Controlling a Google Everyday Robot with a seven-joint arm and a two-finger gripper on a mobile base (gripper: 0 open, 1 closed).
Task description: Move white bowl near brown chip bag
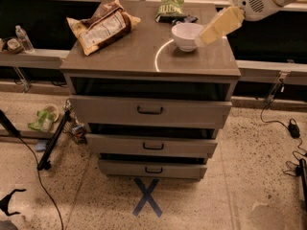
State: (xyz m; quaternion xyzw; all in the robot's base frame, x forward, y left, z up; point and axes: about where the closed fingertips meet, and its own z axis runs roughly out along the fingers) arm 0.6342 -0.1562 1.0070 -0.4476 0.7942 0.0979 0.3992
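The white bowl (185, 35) stands upright on the right middle part of the grey cabinet top (129, 56). The brown chip bag (102, 26) lies at the top's left rear corner, well apart from the bowl. My gripper (203, 38), tan and hanging from the white arm (261, 0), reaches in from the upper right. Its tip is at the bowl's right rim; I cannot tell if it touches.
A green chip bag (171, 4) and a small dark object (187, 19) lie behind the bowl. The cabinet's three drawers (149, 111) stand slightly open. A blue X (147, 197) marks the floor. Cables (290, 128) lie on the right, and a water bottle (23, 38) is on the left ledge.
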